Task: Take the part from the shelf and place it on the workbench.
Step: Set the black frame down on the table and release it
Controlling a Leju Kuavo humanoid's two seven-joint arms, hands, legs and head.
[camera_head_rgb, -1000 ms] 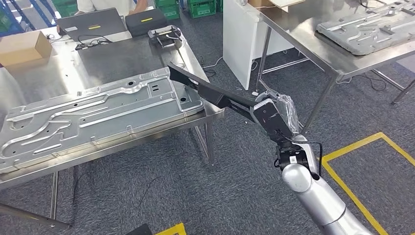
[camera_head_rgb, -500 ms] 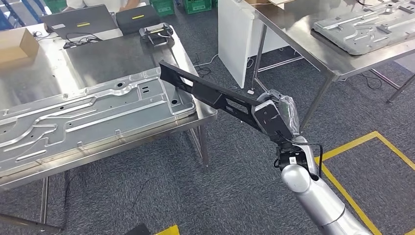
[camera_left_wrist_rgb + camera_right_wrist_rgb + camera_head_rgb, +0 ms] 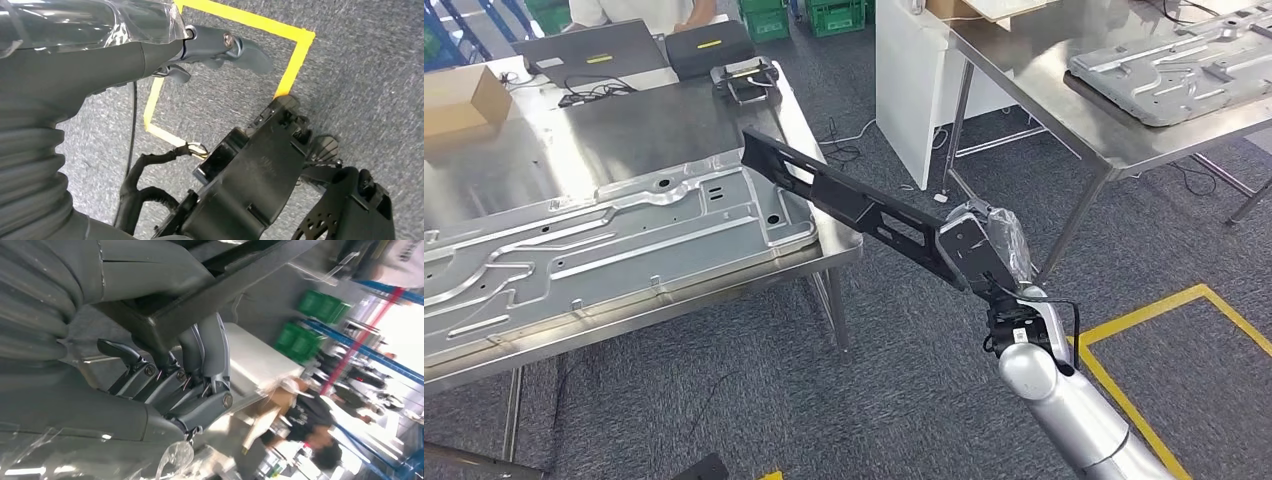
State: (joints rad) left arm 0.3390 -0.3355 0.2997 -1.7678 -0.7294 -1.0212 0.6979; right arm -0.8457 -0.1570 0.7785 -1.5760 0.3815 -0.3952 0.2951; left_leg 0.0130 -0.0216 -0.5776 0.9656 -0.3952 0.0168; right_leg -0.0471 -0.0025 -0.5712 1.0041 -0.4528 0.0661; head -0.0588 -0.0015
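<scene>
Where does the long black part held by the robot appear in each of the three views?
Head view: the black part runs diagonally from the right hand to above the workbench corner.
Right wrist view: black part crosses above the gripping fingers.
Left wrist view: not in it.
Shared landmark: the right hand.

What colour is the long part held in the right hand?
Black. The long part, held by the right hand, shows best in the head view.

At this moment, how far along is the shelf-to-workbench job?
Done: the long black part is off the shelf, gripped by the right hand. In hand: its far end hangs over the corner of the workbench. Left: setting it down and letting go.
</scene>
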